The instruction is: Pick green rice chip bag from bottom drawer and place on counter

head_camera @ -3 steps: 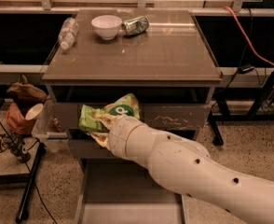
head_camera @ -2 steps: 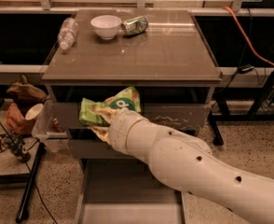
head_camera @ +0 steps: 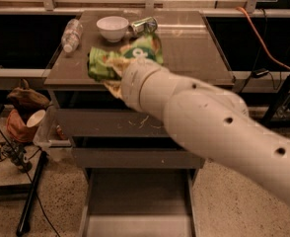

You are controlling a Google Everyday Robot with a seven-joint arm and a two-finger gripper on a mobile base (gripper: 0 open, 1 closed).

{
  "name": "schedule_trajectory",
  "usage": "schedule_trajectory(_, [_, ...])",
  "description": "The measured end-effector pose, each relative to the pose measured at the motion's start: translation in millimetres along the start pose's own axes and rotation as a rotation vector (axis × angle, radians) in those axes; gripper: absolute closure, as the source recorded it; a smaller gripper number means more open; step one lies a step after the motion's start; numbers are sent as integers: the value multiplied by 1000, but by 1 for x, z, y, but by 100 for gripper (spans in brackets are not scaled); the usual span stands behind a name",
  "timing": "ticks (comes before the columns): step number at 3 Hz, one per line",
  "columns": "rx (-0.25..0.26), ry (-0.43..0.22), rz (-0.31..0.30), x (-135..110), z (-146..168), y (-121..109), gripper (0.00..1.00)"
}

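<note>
The green rice chip bag [head_camera: 107,62] is crinkled green foil with white lettering. It hangs in my gripper [head_camera: 116,69] just above the front left part of the counter [head_camera: 194,43]. The gripper is shut on the bag, and my thick white arm [head_camera: 209,117] comes in from the lower right and hides most of the gripper. The bottom drawer [head_camera: 140,201] stands pulled out at the foot of the cabinet, and its flat floor is bare.
A white bowl [head_camera: 112,27], a crushed green can [head_camera: 144,24] and a lying water bottle [head_camera: 72,33] sit at the back left of the counter. A clear bin stands at the cabinet's left side. An orange cable [head_camera: 263,38] runs at the right.
My gripper has lifted the bag from in front of the upper drawer fronts up to counter height, above the counter's front left part.
</note>
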State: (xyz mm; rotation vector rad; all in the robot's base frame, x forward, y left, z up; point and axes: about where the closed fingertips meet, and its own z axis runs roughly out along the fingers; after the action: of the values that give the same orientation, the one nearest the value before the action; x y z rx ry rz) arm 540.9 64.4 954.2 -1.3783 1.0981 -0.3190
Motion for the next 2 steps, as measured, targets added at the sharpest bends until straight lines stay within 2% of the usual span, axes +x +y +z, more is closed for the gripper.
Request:
schedule_trajectory(1, [104,22,-13,30,5,-63,100])
schedule_trajectory(2, [122,26,23,78,39,-94,100])
